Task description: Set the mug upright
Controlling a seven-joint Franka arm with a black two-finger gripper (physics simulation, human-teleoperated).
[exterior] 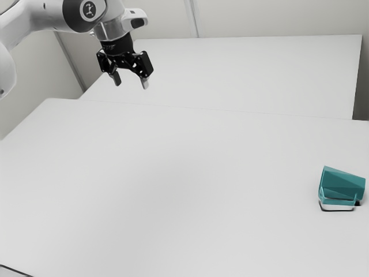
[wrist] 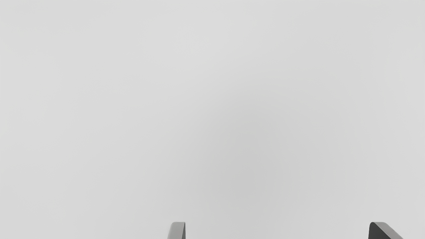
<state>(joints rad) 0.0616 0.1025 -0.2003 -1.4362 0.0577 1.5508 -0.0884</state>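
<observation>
My gripper [exterior: 131, 84] hangs high above the table toward the exterior view's upper left, its two fingers spread with nothing between them. In the wrist view the fingertips of the gripper [wrist: 277, 229] stand wide apart over bare white surface. A teal mug [exterior: 343, 186] with a whitish part along its lower edge lies on its side near the exterior view's right edge, well away from the gripper. Which way its opening faces, I cannot tell.
The white table [exterior: 173, 190] spreads below the arm and under the mug. Behind it is another pale surface [exterior: 248, 75], with light walls beyond. A dark line crosses the exterior view's lower left corner.
</observation>
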